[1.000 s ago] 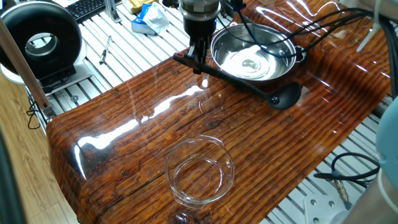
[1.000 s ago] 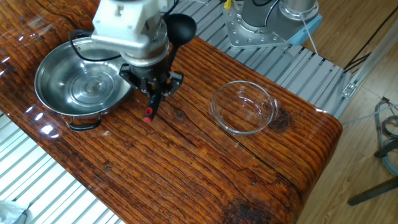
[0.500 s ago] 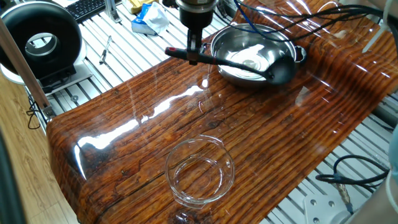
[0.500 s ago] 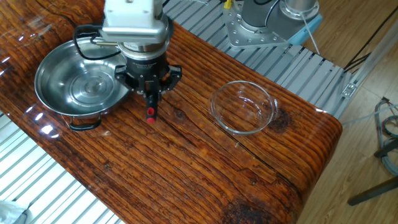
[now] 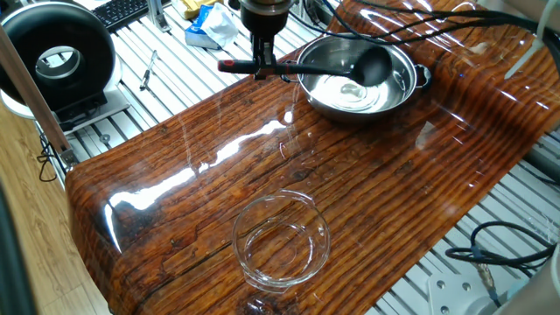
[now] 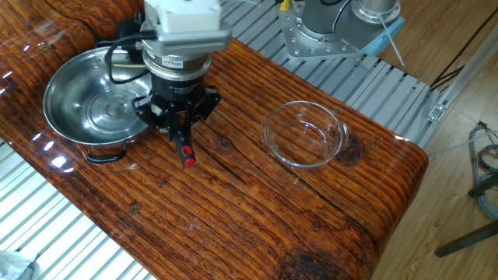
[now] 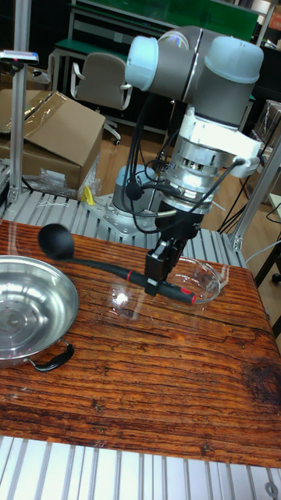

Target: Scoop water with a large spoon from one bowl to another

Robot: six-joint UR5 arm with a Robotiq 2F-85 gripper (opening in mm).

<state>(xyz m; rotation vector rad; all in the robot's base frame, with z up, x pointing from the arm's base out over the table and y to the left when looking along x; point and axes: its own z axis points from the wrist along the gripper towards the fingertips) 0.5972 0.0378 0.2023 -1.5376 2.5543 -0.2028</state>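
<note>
Glossy wood table [image 5: 367, 201]; gripper [image 7: 158, 279] clamps slim black ladle [image 7: 86, 262].

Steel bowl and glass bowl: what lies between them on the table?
Only bare wood between the steel bowl and glass bowl, clearest in one fixed view.

Glossy, dark-grained wooden table top [image 5: 192, 166], laid across a ribbed metal bench [image 5: 166, 66]. At one end of the wood, a wide stainless-steel bowl [image 5: 356, 77] with small side handles, shiny water [image 5: 346, 90] pooled in its bottom; toward the other end, well apart from it, a clear glass bowl [image 5: 281, 238] with a thick rim. Bare wood between the two, with bright glare streaks.
</note>
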